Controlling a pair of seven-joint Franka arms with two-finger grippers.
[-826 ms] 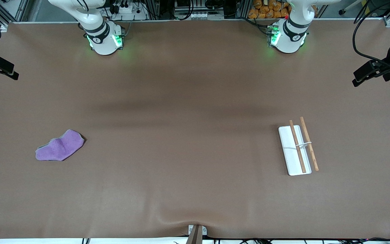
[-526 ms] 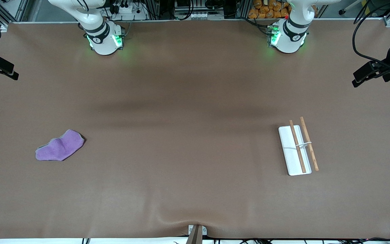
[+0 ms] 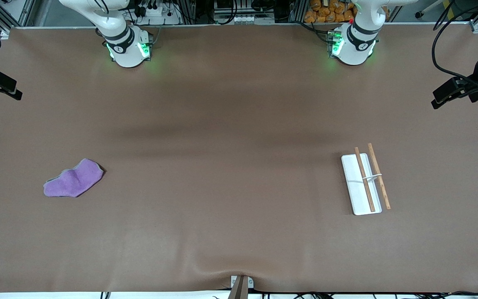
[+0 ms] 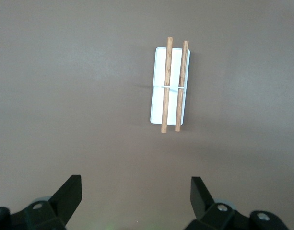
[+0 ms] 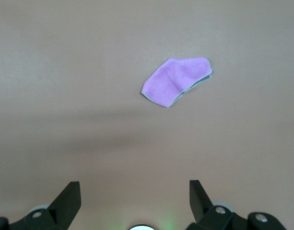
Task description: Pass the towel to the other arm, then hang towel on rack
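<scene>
Start at the right arm's end of the table: your towel (image 3: 73,179) lies flat and crumpled on the table (image 3: 230,124), near that end and well apart from everything else. Its long axis runs on a slant, the broader end angled up toward the robots' bases, the narrower end pointing toward the table's edge at the right arm's end. Your right gripper (image 5: 132,201) hangs high over the bare table with its jaws spread wide and nothing between them; in the right wrist view the towel (image 5: 177,81) sits ahead of the fingers, off to one side of their midline. So the right arm is clearly the nearer one, and I judge the first pick is its job.

Toward the left arm's end stands the rack (image 3: 365,182), its two rods running roughly along the line from bases to front camera, slightly slanted. Your left gripper (image 4: 135,201) is also up in the air, jaws wide and empty, with the rack (image 4: 170,86) ahead of it. It waits.
</scene>
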